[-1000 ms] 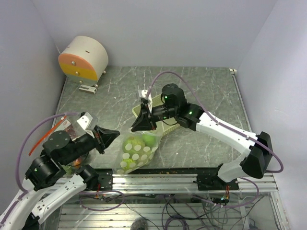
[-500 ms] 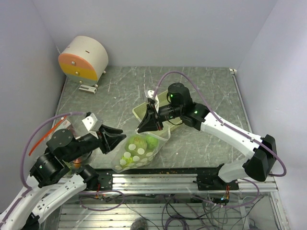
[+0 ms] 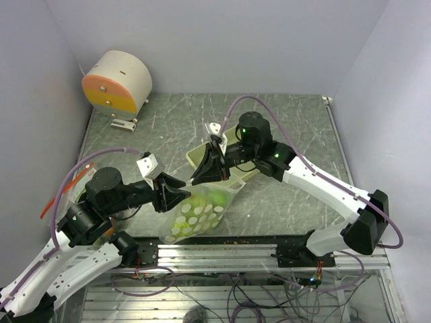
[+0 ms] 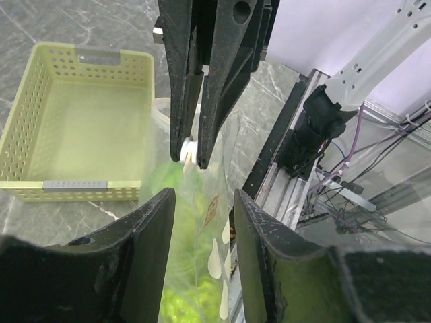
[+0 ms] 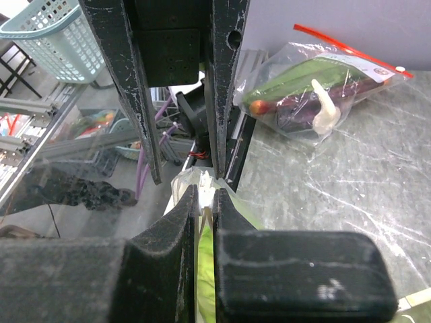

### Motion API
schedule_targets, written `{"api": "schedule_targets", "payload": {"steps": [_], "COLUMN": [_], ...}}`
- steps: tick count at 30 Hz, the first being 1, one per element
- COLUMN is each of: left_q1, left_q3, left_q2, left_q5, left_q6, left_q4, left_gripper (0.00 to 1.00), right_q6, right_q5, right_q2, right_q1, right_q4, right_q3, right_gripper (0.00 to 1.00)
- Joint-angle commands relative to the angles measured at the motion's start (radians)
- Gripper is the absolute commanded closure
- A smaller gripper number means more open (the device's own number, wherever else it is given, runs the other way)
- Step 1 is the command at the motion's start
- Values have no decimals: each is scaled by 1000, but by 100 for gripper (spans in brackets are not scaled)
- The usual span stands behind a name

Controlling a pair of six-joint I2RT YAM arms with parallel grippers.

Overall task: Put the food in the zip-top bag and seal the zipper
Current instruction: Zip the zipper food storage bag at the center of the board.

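Note:
A clear zip-top bag printed with white drops holds several bumpy light-green balls. My right gripper is shut on the white zipper piece at the bag's top edge and holds the bag up. My left gripper is open. Its fingers stand on either side of the bag's upper part, just below the right gripper. The green balls show through the plastic in the left wrist view. The carrot is not clearly visible.
A pale-green basket lies behind the bag, also in the left wrist view. A second clear bag with a red zip strip lies at the left. A beige and orange round device stands at the back left. The metal rail runs along the near edge.
My left gripper has moved slightly right to the bag and now straddles its top. My right gripper has kept its hold and shifted slightly right.

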Motion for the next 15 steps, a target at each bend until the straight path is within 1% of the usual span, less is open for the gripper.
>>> {"api": "schedule_targets", "payload": {"steps": [1,6,8,9,11,15], "left_q1": [2,2,2,2,2,2], "left_q3": [-14,-23,-27,-32,-41,-65], "left_q2": [-7,9,20,24,33,40], "left_q5": [34,45,56,63,77,95], "left_q6": [1,-14,-16,-17,-20,-32], "left_q4": [76,111,113,112,115,142], "left_gripper": [49,49,54,59,66,74], "right_q6": [19,29,38,39,40,42], "right_q5": [-30,-28,-25,-25,-27,-28], "right_q2": [-17,-16,-16,-16,-16,-14], "right_q1": [-3,-4,-3,-4,-3,-3], "right_q4": [48,64,74,76,76,79], "right_q3": [26,19,18,20,22,21], "right_gripper": [100,100,100,100,100,100]}}
